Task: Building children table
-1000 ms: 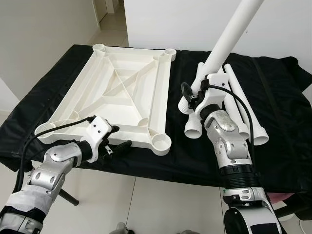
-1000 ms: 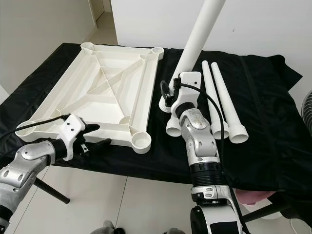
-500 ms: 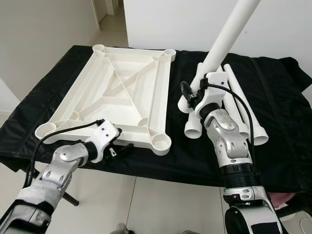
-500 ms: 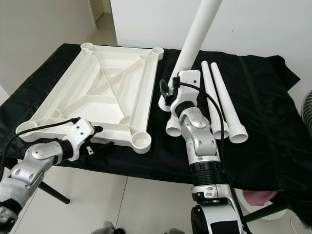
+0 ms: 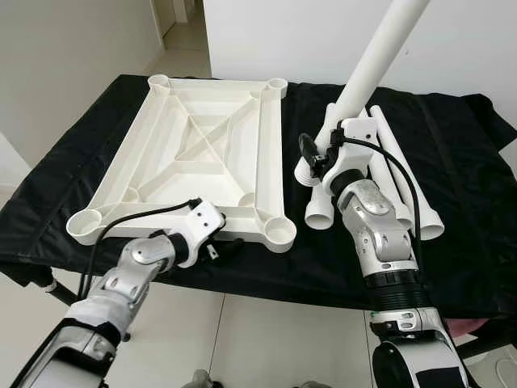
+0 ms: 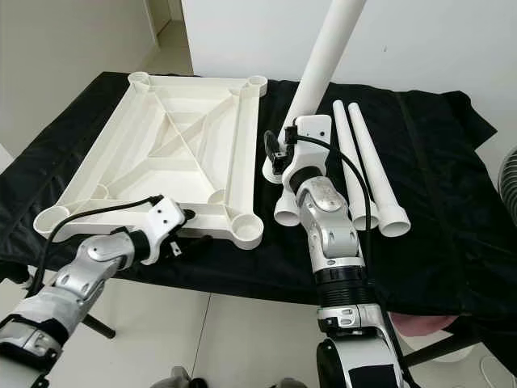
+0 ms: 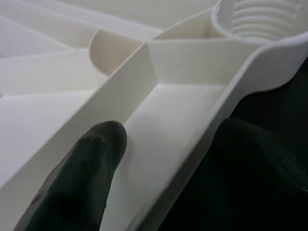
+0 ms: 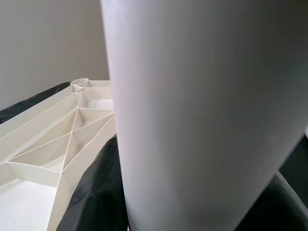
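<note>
So far, assembly is being shown at an early stage: the white tabletop [image 5: 198, 158] is lying underside up on the black-draped desk [image 5: 460, 202], and none of its four corner sockets is being occupied by a leg. One leg [image 5: 367, 73] is being held tilted above the desk by the right gripper [image 5: 323, 158], whose fingers are closed around its lower part, just beside the tabletop's right edge. Three further legs [image 6: 367, 170] are lying side by side on the cloth behind that arm. The left gripper [image 5: 222, 242] is being kept at the tabletop's near rim, its fingers [image 7: 91, 159] partly open and straddling the rim, one inside the frame and one outside. All four legs are judged to be still awaiting insertion. Compared with the earlier frames, the tabletop is being seen swung so that its near right corner socket [image 5: 279, 230] is lying closer to the held leg, and the left gripper is sitting further right along the rim.
</note>
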{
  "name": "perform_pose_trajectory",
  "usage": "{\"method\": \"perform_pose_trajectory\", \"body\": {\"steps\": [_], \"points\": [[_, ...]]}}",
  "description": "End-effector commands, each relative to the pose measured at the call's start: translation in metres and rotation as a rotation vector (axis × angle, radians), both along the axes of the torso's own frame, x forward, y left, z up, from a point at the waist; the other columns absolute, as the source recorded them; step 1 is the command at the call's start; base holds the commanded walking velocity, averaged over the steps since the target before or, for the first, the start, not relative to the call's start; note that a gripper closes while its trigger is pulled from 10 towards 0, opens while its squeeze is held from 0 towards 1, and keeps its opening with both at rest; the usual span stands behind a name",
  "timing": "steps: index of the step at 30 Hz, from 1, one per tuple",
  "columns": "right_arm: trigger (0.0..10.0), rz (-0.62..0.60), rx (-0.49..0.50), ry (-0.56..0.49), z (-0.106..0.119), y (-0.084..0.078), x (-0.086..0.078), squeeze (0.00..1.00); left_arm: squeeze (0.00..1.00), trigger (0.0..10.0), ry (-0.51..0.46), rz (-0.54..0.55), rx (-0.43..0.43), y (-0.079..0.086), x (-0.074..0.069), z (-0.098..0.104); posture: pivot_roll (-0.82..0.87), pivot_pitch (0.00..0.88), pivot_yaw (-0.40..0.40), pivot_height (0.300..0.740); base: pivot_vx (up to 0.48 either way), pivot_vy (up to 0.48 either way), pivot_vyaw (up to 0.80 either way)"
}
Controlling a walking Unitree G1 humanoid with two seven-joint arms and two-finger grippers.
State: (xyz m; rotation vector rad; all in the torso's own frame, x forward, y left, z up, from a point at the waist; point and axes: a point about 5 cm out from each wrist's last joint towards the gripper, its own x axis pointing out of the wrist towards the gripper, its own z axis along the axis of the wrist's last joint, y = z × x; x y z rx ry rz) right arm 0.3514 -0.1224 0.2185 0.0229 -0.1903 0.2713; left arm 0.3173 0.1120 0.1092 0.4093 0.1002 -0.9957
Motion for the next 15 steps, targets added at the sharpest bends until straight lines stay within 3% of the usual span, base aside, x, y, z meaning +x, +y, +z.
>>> {"method": "perform_pose_trajectory", "body": {"steps": [1,4,15], "points": [[10.0,0.005,-0.007,-0.027,0.008,0.002,-0.001,0.0,0.0,10.0,0.021,-0.024,0.024,-0.003,-0.001,-0.004,-0.16,0.104,0.063,0.74,0.0,0.0,0.0],[10.0,0.006,-0.011,-0.021,0.006,0.001,-0.003,0.0,0.0,10.0,0.011,-0.022,-0.018,-0.018,0.002,-0.001,-0.17,0.111,0.066,0.74,0.0,0.0,0.0],[10.0,0.006,-0.013,-0.009,0.003,0.003,-0.003,0.0,0.0,10.0,-0.026,0.002,-0.09,-0.045,0.013,0.012,-0.16,0.12,0.074,0.74,0.0,0.0,0.0]]}}
